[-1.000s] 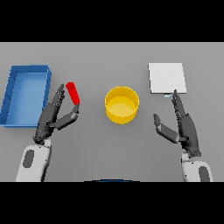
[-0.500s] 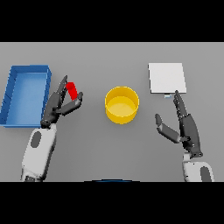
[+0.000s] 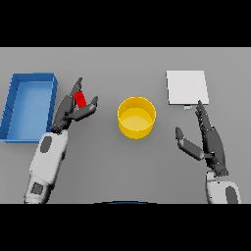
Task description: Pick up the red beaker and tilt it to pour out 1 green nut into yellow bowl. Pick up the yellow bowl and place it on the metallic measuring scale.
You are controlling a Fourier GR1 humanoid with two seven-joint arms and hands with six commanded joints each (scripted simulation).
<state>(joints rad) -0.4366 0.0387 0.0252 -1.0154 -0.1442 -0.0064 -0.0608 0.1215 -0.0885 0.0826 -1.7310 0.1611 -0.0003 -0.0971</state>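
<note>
The red beaker [image 3: 81, 100] sits left of centre, in plain view between the fingers and thumb of my left hand [image 3: 70, 109], which are still open. The yellow bowl [image 3: 137, 117] stands at the table's middle, to the right of that hand and apart from it. The metallic measuring scale [image 3: 187, 87] is a pale square plate at the far right. Below the scale, my right hand [image 3: 210, 140] hovers with straight fingers and holds nothing. No green nut can be seen.
A blue open tray [image 3: 28, 105] lies at the far left, just beside my left hand.
My left hand has moved forward and the red beaker now stands between its open fingers and thumb, with much of it still showing. The right hand has stayed put.
</note>
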